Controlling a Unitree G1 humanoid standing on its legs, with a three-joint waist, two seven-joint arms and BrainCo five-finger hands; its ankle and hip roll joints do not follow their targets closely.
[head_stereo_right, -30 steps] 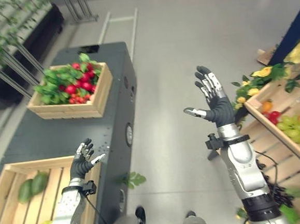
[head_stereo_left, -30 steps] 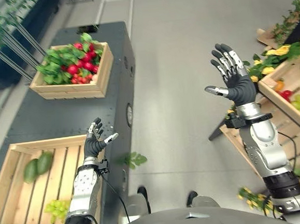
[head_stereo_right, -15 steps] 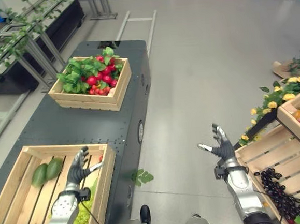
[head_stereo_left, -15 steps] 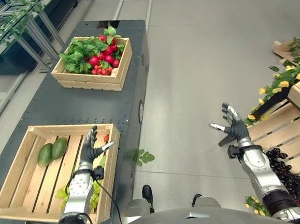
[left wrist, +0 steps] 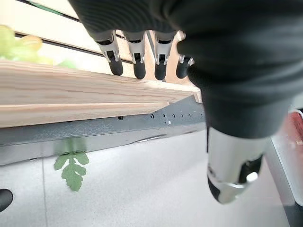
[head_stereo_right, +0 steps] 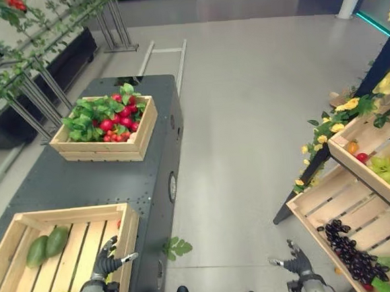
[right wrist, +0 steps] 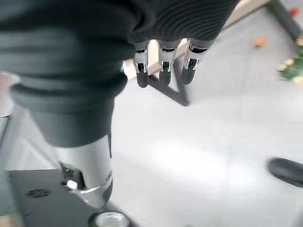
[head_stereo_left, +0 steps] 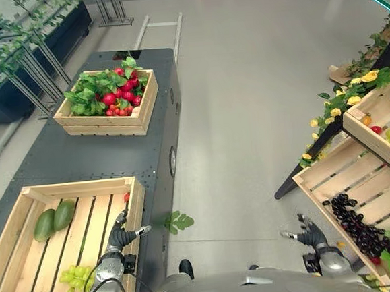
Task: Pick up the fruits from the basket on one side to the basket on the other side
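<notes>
Left hand: fingers spread, empty, over the slatted wooden crate on the dark worktop, ready to reach.
Right hand: open, empty, at 5 o'clock.
Fruit: two green mangoes, green grapes inside this crate.

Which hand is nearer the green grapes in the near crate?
Left. The left hand hovers over the near crate's right rim, just beside the green grapes. The right hand is across the aisle, over the floor by the shelves.

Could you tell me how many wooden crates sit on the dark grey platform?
2: a wooden crate of red radishes with green leaves at the far end, and a slatted wooden crate holding green fruit nearest the robot.
</notes>
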